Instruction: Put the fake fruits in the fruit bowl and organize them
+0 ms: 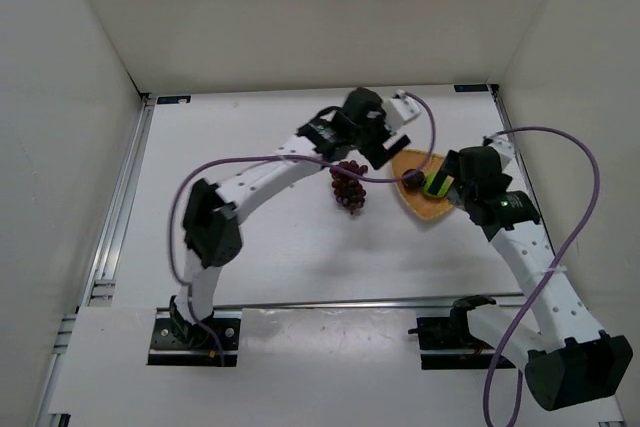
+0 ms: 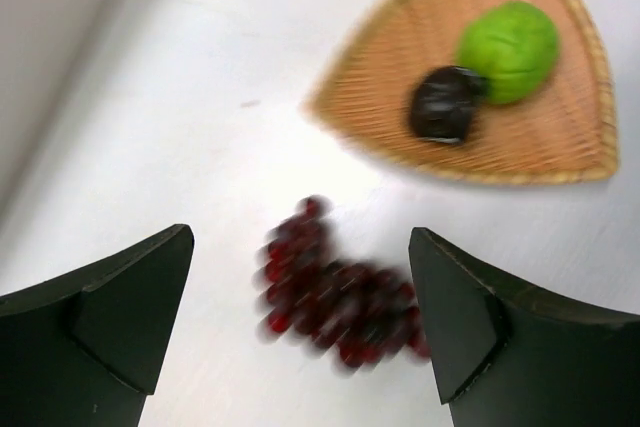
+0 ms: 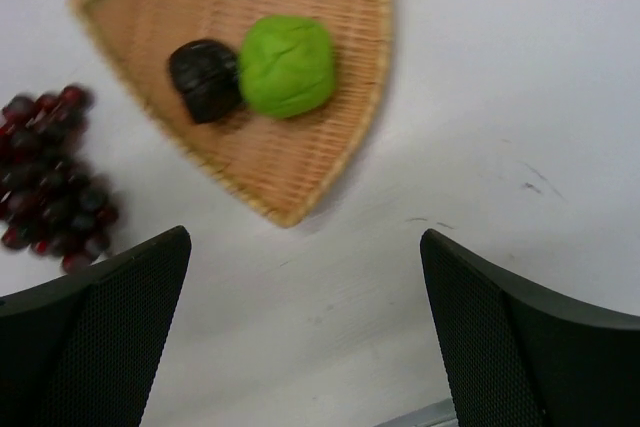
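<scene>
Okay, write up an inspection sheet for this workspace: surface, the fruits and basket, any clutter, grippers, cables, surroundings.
Surface: white table, a few faint marks in the right wrist view.
Job's things: green fruit and black fruit lie touching in the basket; grape bunch lies on the table, apart from the basket.
Clutter: nothing seen.
Grippers: left gripper open above the grape bunch, holding nothing; right gripper open, empty.
Cables: a purple cable loops off the right arm, another off the left.
Surroundings: white walls on three sides; metal rail at the left.
</scene>
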Robot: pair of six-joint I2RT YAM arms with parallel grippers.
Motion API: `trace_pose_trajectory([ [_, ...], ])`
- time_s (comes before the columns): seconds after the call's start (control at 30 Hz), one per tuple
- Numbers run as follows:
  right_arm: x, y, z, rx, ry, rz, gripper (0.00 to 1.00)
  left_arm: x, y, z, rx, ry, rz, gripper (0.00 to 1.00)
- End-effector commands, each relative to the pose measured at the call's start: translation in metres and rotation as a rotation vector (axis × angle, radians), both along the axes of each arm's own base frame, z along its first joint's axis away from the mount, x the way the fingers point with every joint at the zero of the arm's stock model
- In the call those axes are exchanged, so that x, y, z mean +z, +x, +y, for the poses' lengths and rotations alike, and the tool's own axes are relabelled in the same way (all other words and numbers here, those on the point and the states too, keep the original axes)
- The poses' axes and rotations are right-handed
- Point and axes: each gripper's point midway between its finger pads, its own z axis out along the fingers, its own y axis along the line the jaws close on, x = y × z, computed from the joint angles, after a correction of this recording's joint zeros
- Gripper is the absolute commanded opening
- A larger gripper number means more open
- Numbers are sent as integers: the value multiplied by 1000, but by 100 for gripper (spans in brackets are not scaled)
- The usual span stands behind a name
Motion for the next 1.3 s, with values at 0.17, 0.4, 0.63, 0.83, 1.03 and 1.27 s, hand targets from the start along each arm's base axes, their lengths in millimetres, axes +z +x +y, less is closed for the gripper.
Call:
trace_pose_trajectory([
  [0.17,-11,40,150,639,10,50,100,98,10,198,364,-61,-43,100],
  [0.4,-59,90,237,791,-123,218,100,46,-3,308,611,-9,108,100],
  [0.63,-125,111,255,753,-264,438,100,9,-22,351,708,52,193,100],
  [0.83,-137,111,253,663,-273,476,88,3,-31,348,679,43,237,100],
  [1.03,-137,102,245,669,-290,504,37,-12,-45,347,659,74,312,100],
  [1.27,-25,107,237,595,-139,210,25,-15,-51,351,666,90,324,100],
])
